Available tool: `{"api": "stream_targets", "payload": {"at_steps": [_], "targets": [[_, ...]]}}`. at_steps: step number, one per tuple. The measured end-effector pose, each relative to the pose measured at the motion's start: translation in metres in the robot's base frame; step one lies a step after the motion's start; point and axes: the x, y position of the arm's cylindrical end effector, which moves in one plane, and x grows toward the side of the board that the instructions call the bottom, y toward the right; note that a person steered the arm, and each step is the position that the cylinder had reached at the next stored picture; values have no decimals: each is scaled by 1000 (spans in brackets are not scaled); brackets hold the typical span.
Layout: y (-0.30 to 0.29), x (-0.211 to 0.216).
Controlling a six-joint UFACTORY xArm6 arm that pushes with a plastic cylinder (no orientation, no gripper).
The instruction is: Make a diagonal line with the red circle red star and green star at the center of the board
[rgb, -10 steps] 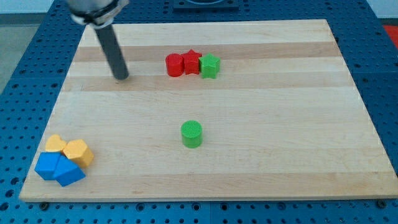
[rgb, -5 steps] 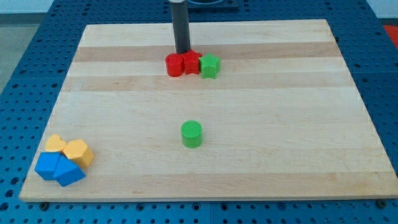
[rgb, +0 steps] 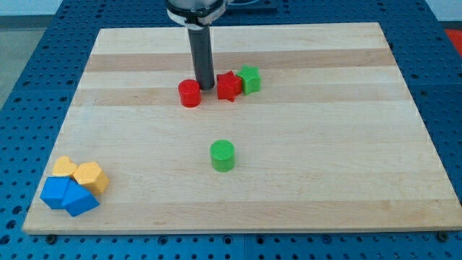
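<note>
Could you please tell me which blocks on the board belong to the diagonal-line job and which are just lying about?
Job:
red circle
red star
green star
my tip, between red circle and red star

Lying about:
green circle
two yellow blocks
two blue blocks

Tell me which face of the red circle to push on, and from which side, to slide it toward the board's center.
Contact the red circle low on its upper-left curved wall, coming from the view's top left. My tip now sits on its right, between it and the red star, so reposition first. The wall is round: push through its centre, or it likely slips aside.
</note>
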Motion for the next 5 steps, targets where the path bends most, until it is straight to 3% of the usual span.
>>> {"api": "stream_targets", "payload": {"at_steps": [1, 3, 5], "targets": [[-28, -14], [-67, 14], [-26, 51]]}}
